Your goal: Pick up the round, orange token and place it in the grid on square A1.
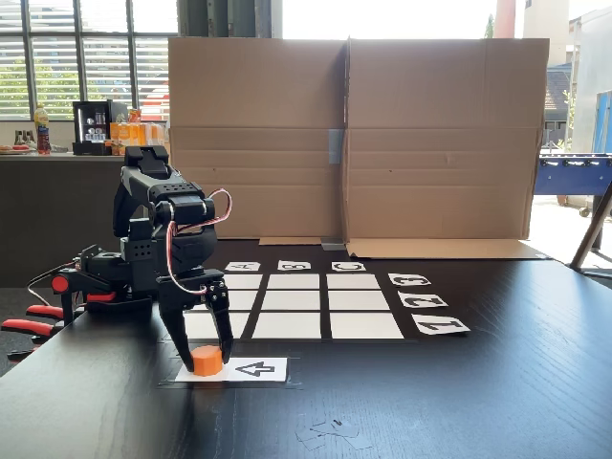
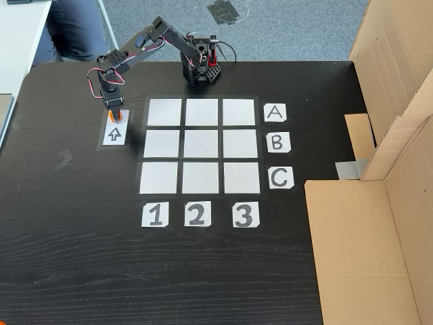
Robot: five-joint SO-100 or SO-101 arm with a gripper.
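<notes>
The token (image 1: 207,360) is seen on the arrow card (image 1: 251,369), on the bench (image 1: 459,402) just beside the grid (image 2: 200,145). It is judged light, stiff and rather smooth, best taken by its round sides. The pincer (image 1: 201,352) is lowered around it, partly open, one finger at each side; whether the token is already touched cannot be told.

token (image 1: 207,360) on arrow card (image 1: 256,369), beside grid (image 2: 199,145)
</notes>
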